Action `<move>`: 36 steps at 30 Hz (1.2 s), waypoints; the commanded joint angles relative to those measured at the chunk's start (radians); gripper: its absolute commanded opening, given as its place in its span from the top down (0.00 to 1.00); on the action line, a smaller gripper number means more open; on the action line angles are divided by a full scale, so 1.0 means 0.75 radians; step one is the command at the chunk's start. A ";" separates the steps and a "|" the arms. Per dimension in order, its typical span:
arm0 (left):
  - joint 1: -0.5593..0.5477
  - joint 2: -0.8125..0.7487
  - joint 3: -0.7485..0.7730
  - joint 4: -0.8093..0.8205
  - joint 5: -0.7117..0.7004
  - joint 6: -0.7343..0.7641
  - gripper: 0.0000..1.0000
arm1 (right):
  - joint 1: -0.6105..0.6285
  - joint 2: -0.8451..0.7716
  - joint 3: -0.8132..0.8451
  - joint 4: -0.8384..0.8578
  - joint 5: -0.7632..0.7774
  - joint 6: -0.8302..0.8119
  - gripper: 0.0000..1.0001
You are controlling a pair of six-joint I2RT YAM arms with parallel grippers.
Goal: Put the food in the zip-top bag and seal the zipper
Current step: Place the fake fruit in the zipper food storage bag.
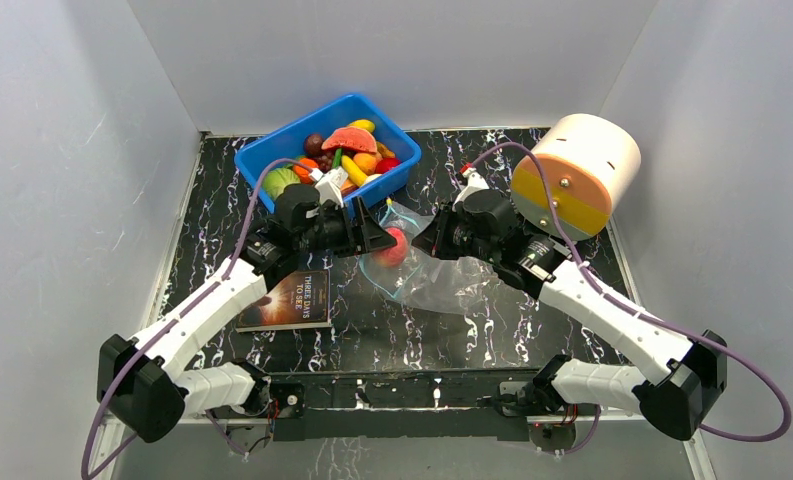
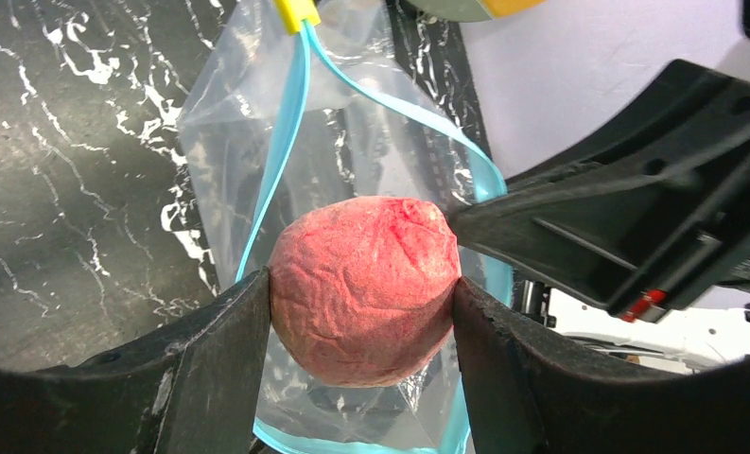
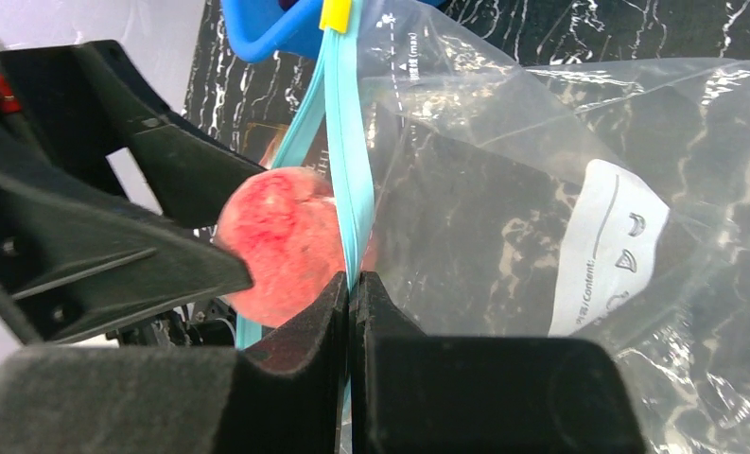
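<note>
A: So where was the peach?

B: Pinched in the left gripper, its fingers spread only as wide as the fruit. It sat right at the mouth of the zip-top bag, near the table's middle.

A: And the right gripper?

B: Pressed together on the blue-green zipper. I judged it was holding one lip up so the mouth gaped leftward toward the peach.

A: Was the peach inside?

B: I couldn't tell whether it had crossed the lip. The other toy food lay in the blue bin at the far left. The peach wanted pushing deeper before release.
</note>
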 commanded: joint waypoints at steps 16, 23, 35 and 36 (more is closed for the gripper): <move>-0.022 -0.020 0.064 -0.068 0.018 0.017 0.26 | -0.001 -0.092 -0.080 0.174 -0.004 0.027 1.00; -0.022 -0.068 0.146 -0.257 -0.047 0.085 0.02 | 0.001 -0.140 -0.105 0.162 0.019 0.022 1.00; -0.023 0.010 0.190 -0.463 -0.162 0.210 0.20 | -0.001 -0.191 -0.162 0.250 -0.035 0.070 1.00; -0.024 0.017 0.190 -0.457 -0.154 0.212 0.30 | 0.000 -0.188 -0.163 0.251 -0.036 0.062 1.00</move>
